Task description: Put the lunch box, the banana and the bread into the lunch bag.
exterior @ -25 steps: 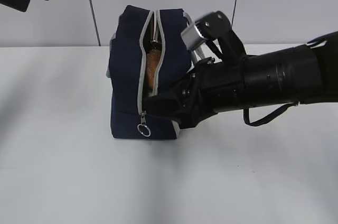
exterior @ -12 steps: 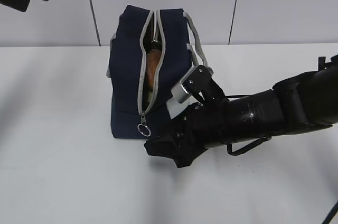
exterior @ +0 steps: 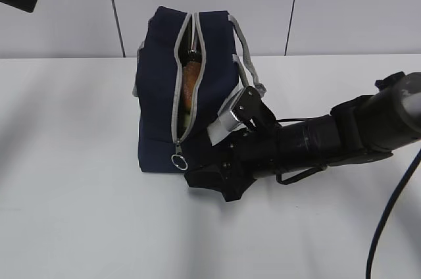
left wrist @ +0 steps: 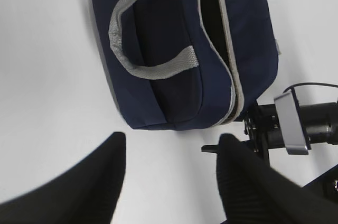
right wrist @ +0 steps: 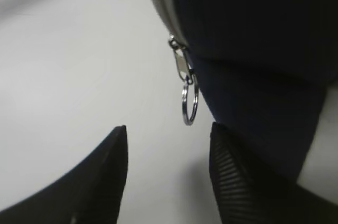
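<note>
right gripper (right wrist: 168,174) dropped lower, ring pull (right wrist: 190,100) just ahead

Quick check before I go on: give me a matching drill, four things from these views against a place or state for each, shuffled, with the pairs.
Things:
1. bread
2. ring pull
3. right gripper
4. left gripper

Places or states:
A. hanging at the low end of the open zipper
B. open, above the bag, holding nothing
C. inside the bag, showing through the gap
D. open, low beside the bag, just short of the ring

Pairs: 1-C, 2-A, 3-D, 4-B
</note>
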Available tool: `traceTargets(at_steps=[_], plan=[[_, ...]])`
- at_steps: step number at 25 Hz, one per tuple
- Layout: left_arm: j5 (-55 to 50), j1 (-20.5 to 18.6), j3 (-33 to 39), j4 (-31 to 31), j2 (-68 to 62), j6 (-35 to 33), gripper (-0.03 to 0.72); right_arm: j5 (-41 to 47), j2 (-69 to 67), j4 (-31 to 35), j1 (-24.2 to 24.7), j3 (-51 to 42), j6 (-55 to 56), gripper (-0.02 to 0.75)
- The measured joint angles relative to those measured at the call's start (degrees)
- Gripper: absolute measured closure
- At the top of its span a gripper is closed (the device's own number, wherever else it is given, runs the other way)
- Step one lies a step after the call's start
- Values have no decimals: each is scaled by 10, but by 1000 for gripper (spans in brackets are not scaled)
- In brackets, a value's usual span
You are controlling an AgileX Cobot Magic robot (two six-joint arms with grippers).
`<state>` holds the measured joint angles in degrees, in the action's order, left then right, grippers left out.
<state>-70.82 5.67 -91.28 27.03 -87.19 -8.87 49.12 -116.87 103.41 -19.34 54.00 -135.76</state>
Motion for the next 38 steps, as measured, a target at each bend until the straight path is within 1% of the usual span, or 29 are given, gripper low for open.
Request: traceTargets(at_steps=[4,6,9,12,18,23,28,33,35,38], plan=[[0,0,0,0,0,0,296,10,-29,0,0,29,-9,367],[1,0,0,0,-3,0,296,15,-42,0,0,42,-12,384],[1,0,0,0,-14,0,296,16,-51,0,0,57,-13,447],[2,0,2,-2,-20,0,296,17,-57,0,0,67,-13,490],[2,0,2,-4,-20,-1,296,42,-78,0,0,74,-14,502],[2,0,2,-4,-20,-7,302,46,-84,0,0,74,-14,503],[2,0,2,-4,-20,-9,306,46,-84,0,0,77,-14,532],[2,0,2,-5,-20,-9,307,42,-85,0,-12,91,-13,547],[2,0,2,-5,-20,-9,307,38,-85,0,-14,93,-9,577],[2,0,2,-5,-20,-9,307,25,-85,0,-15,93,-5,655]])
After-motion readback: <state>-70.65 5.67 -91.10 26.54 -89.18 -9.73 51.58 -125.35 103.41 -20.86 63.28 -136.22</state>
